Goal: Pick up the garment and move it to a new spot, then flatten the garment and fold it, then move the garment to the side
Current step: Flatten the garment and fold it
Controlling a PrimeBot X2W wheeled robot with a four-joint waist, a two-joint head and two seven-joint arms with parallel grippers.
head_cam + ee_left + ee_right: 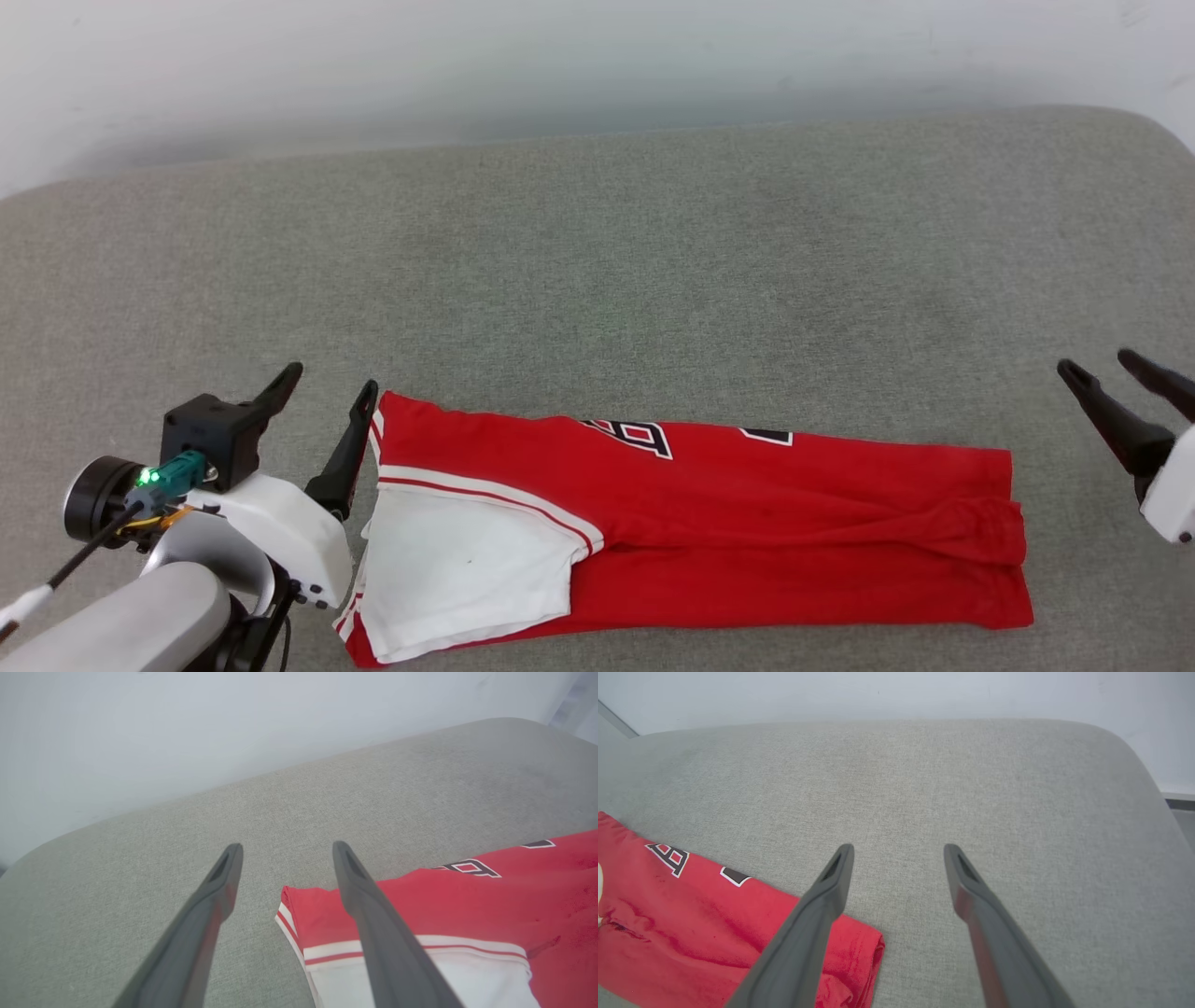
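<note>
1. L gripper [332,379]: spread wide, empty, high at near left, inner finger in head view just beside far-left corner of garment [747,523].
2. R gripper [1094,361]: wide too, empty, at right edge of head view, well apart from garment's right end, w/ bare cushion [597,261] between.
3. Garment: folded to a long strip, flat on cushion toward near edge. Long axis left–right. White sleeve [457,569] on top at left end, red hem at right end, bits of black print [635,434] peeking along far edge.
4. Key relation: lies to right of L gripper, to left of R gripper. L by far the nearer, almost touching in head view vs. well apart.
5. Stage, as a guess: flatten + first fold look done. Left to do prob. a fold across short axis, then shift to side.
6. Next move, judged: a pinch at each short end. For R, a reach left to hem first. For L, a descent & close on corner.
7. Risk: thin stacked layers. Grabbing top layer only = strip opens up.
</note>
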